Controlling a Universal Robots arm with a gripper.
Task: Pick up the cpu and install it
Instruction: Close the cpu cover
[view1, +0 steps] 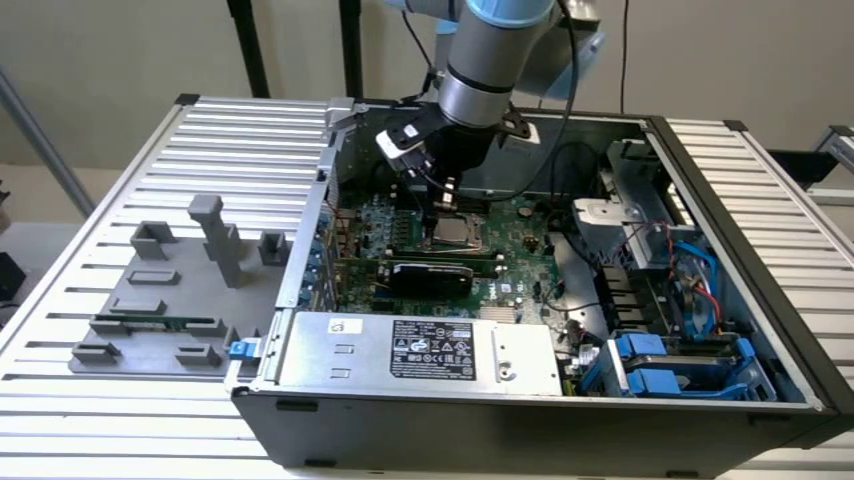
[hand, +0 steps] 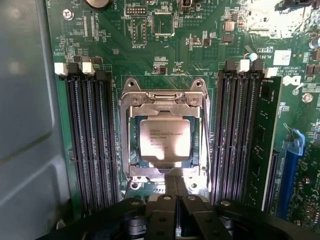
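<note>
So, one cpu (hand: 164, 140) sat flat in the one socket frame (hand: 131, 107) between two banks of memory slots (hand: 92, 135), metal lid up, edges square to the slots (it's basically square, so no real long axis), with the single gripper (hand: 175, 184) close over it, fingers pinched together on nothing.

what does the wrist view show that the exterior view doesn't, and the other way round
Wrist view adds: the printed lettering on the cpu, the metal socket frame around it, and the black memory slots on either side.

Exterior view adds: the arm reaching into the open computer case, the power supply box at the case's near edge, and a grey fixture with a green memory stick on the ribbed table at the exterior view's left.

Both: the cpu lying in its socket on the green motherboard, with the gripper close to it.
</note>
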